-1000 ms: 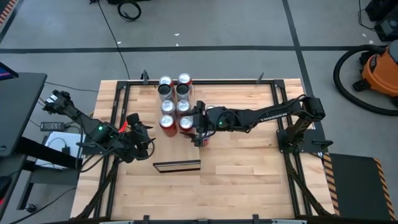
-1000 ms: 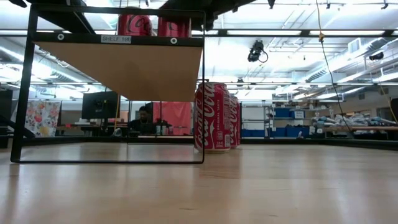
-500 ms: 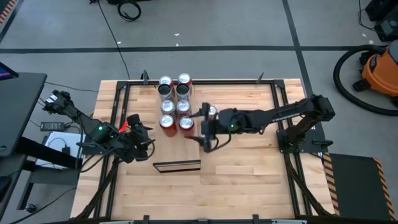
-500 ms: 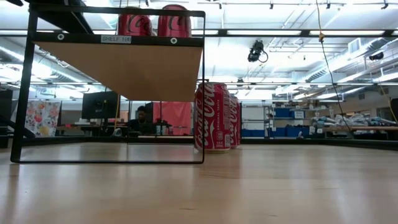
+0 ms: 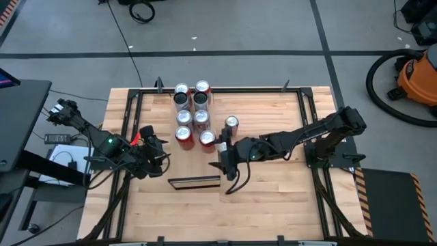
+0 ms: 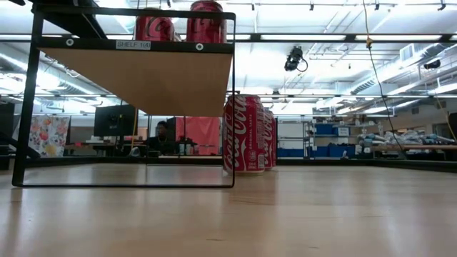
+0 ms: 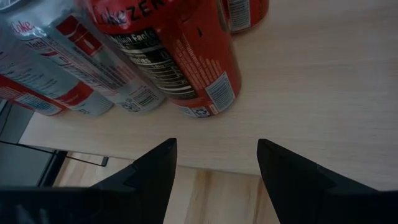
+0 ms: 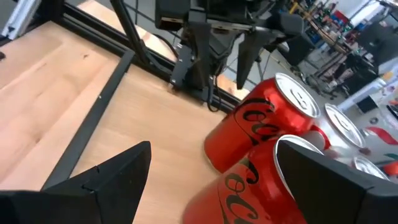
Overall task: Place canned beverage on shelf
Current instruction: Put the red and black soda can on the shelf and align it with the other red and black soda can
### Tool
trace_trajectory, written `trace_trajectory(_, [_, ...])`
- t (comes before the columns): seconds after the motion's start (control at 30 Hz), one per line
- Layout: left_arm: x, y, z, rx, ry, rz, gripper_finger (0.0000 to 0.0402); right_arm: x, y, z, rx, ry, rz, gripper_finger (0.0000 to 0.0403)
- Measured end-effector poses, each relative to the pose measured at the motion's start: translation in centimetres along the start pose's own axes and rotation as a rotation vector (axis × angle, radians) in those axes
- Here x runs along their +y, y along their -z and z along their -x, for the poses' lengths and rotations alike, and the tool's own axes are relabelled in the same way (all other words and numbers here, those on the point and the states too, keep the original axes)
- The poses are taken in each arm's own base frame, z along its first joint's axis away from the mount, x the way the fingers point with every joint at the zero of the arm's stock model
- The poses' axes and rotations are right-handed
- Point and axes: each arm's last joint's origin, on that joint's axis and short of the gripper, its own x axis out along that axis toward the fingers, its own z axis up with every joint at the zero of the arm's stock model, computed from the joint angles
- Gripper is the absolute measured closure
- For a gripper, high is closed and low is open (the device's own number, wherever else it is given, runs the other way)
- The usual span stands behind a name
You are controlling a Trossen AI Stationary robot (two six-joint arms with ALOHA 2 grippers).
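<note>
The shelf (image 5: 194, 162) is lying on the counter (image 5: 273, 191), with its dark open end facing the near edge. From above, 8 cans (image 5: 192, 109) are standing on it in 2 rows. The red can (image 5: 207, 138) closest to the open end, on the right row, is standing upright on the shelf top.

The right tool (image 5: 225, 160) is hanging just beside that can, over the right edge of the shelf. Its fingers are spread apart and nothing is sitting between them. In the right wrist view the right tool (image 8: 212, 146) is pointing at red cans, and the nearest one is cut off by the picture's edge.

The left tool (image 5: 158, 147) is waiting at the left side of the shelf. It is released too, with an empty gap between its fingers (image 7: 155, 165). Its camera is showing only the lower parts of a few cans.

2 more cans are standing on the counter just right of the shelf.

In the low view, only 2 red cans are showing on top of the shelf (image 6: 143, 71), and their lower parts are hidden by the shelf. The left tool is showing there. Beside the shelf, red cans (image 6: 245, 134) are hiding each other, so it is hard to count them. A person (image 6: 163, 137) is sitting far behind, too small to make out.
</note>
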Motion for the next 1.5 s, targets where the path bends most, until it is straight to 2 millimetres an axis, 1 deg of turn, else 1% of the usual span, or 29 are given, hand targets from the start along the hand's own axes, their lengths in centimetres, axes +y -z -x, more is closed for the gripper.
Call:
trace_trajectory(0.07, [0.0, 0.0, 0.0, 0.0, 0.0, 0.0, 0.0168, -0.2, 0.1, -0.1, 0.001, 0.003, 0.003, 0.0045])
trace_trajectory(0.17, [0.0, 0.0, 0.0, 0.0, 0.0, -0.001, 0.0168, -1.2, 0.5, -0.4, -0.009, -0.016, 0.012, 0.0047])
trace_trajectory(0.23, [0.0, 0.0, 0.0, 0.0, 0.0, -0.001, 0.0168, -2.1, 0.9, -0.8, -0.039, -0.061, 0.007, 0.005])
trace_trajectory(0.4, [0.0, 0.0, 0.0, 0.0, 0.0, -0.012, 0.0168, -4.5, 1.8, -1.6, -0.104, -0.138, -0.071, 0.0054])
trace_trajectory(0.53, [0.0, 0.0, 0.0, 0.0, 0.001, -0.022, 0.0168, -5.1, 1.9, -1.8, -0.128, -0.129, -0.064, 0.0055])
trace_trajectory(0.67, [0.0, 0.0, 0.0, 0.0, 0.001, -0.021, 0.0168, -4.8, 1.0, -1.3, -0.184, -0.105, -0.009, 0.0055])
trace_trajectory(0.73, [0.0, 0.0, 0.0, 0.0, 0.001, -0.02, 0.0168, -4.4, 0.5, -0.9, -0.179, -0.073, 0.008, 0.0055])
trace_trajectory(0.9, [-0.1, 0.0, 0.0, 0.01, 0.024, -0.013, 0.0168, -2.8, -0.2, 0.4, -0.072, 0.04, 0.05, 0.0055])
trace_trajectory(1.03, [-0.1, 0.0, 0.0, 0.018, 0.042, 0.008, 0.0168, -1.4, -0.5, 1.5, 0.012, 0.076, 0.02, 0.0055])
trace_trajectory(1.23, [-0.2, 0.0, 0.0, 0.026, 0.056, 0.014, 0.0168, 0.0, 0.7, 1.7, 0.14, 0.022, -0.107, 0.0055])
trace_trajectory(1.33, [0.0, -0.1, -0.2, 0.008, 0.014, 0.025, 0.0168, 0.0, 1.9, 1.3, 0.207, 0.017, -0.154, 0.0055])
trace_trajectory(1.5, [0.6, -0.4, -0.7, 0.01, -0.032, 0.045, 0.0168, -0.5, 4.1, 0.3, 0.248, 0.04, -0.173, 0.0055])
